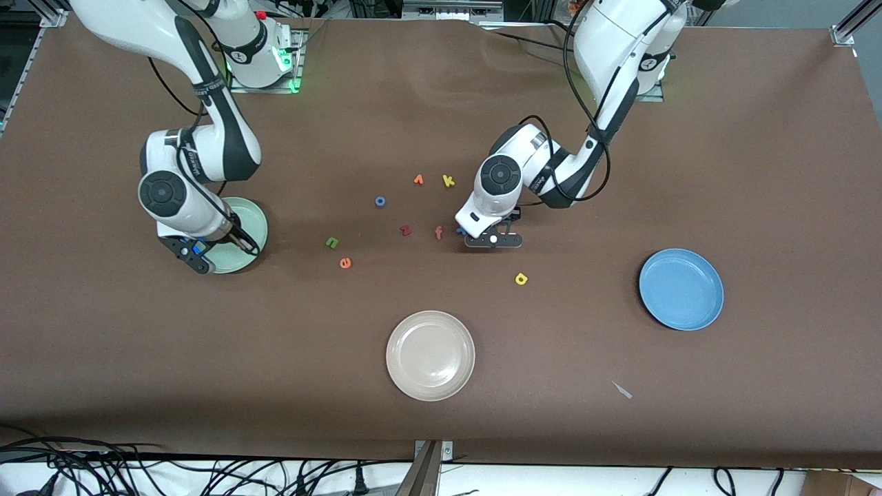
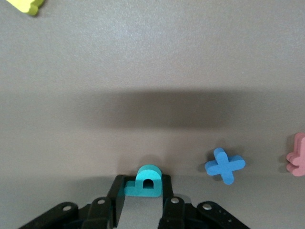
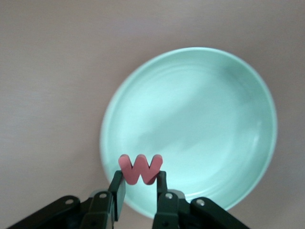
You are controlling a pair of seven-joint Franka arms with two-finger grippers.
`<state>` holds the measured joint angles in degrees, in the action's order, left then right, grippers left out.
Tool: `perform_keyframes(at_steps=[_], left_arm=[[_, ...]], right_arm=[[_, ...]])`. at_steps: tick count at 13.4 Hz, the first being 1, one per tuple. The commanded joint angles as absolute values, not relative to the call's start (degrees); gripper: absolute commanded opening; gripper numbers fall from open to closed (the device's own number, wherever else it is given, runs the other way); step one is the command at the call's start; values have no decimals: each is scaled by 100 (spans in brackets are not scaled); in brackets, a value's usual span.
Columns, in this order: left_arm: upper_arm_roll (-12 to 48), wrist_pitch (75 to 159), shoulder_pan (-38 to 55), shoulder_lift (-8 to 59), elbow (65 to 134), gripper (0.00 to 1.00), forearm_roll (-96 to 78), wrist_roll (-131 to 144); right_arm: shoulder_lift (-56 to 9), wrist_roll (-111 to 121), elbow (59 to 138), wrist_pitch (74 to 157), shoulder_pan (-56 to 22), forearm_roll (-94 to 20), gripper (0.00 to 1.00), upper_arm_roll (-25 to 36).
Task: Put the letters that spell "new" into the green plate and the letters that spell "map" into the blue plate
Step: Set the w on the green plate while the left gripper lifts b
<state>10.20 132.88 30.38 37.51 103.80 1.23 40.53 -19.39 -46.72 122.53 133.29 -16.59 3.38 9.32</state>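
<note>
Pinkish-red foam w (image 3: 140,169) clamped in right gripper (image 3: 138,187) over round mint-green plate (image 3: 214,119); left gripper (image 2: 143,193) jaws pinch teal foam a (image 2: 145,182) at frame centre.

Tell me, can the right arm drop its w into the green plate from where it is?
Probably yes. The right gripper holds the w over the green plate, near its rim, and nothing lies in the plate to block it.

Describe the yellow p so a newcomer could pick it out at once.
Start at the blue plate toward the left arm's end of the table, then look toward the beige-white plate. The yellow p lies alone on the table between them, nearer the front camera than the left gripper. The only other yellow letter, the k, sits farther away.
</note>
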Motion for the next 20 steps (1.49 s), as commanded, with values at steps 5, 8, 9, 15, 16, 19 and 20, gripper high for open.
perform_keyframes(at_steps=[5,8,9,15,16,19,20], left_arm=[[941,13184,3059,3841,10144,11,325,4149],[940,12509,2849,3771,9652,10,325,4000],[958,12394,2700,3744,9572,10,308,3877],[958,11496,1523,3129,9641,10,237,1639],[958,11479,1233,3094,9668,10,290,1139],[949,11374,477,2962,9729,11,316,-207],[941,11321,275,2936,9738,13,316,-585]], right_arm=[[-1714,-4307,13087,13860,-1644,-61,100,1213],[-1600,-4333,12965,13799,-1661,-88,100,1134],[-1626,-4359,12816,13799,-1696,-114,100,1012],[-2222,-6008,11884,13799,-1775,-501,100,-78],[-2328,-6177,11839,13842,-1836,-501,100,-149],[-2548,-6275,11856,14035,-1916,-501,100,-158],[-2636,-6293,11883,14201,-2003,-510,100,-176]])
